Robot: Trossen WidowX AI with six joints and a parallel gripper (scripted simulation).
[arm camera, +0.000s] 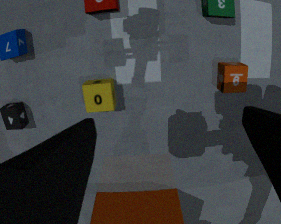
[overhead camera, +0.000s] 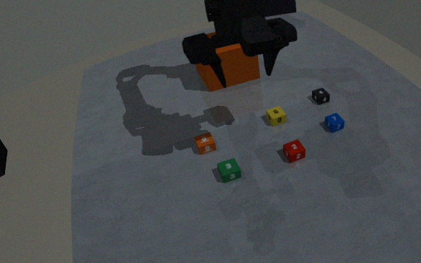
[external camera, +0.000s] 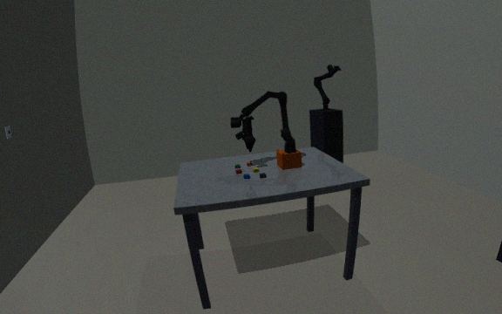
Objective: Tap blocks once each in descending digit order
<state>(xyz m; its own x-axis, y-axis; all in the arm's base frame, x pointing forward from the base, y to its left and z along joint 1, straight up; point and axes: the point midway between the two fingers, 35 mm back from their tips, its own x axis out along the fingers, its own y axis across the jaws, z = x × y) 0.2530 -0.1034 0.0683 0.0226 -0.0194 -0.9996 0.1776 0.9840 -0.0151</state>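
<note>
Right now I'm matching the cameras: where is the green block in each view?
Top: green block, lower middle, nearest the camera.
Exterior: far-left corner of the block cluster.
Wrist: upper right.
Shared landmark: the orange block sits just beside it.

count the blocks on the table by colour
orange block: 1
green block: 1
red block: 1
yellow block: 1
blue block: 1
black block: 1
total: 6
</note>
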